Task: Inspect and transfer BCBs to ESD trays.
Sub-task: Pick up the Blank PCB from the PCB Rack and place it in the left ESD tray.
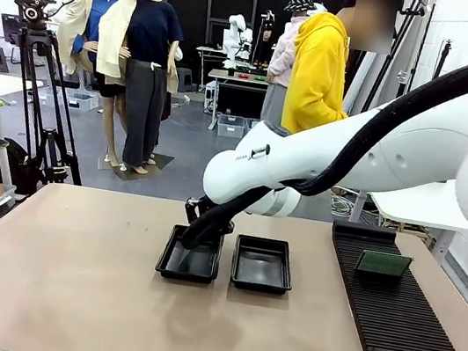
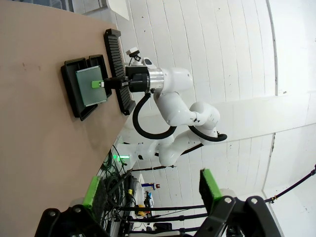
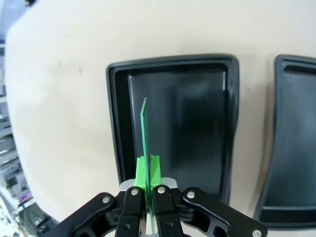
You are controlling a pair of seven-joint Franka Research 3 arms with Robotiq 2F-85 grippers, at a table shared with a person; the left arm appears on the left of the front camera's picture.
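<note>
BCB (image 3: 143,128) over ESD tray (image 3: 173,60), not placed yet.
My right tool (image 3: 148,170) pinched it edge-on; other tray (image 1: 263,263) was bare, another board (image 1: 383,263) sat in the rack (image 1: 398,317); my left tool (image 2: 151,186) was spread, idle.

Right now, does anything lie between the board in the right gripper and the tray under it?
Nothing visible does. The right gripper holds the BCB on edge over the ESD tray, whose floor is bare.

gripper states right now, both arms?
Left gripper: open, empty.
Right gripper: closed on a BCB.
</note>
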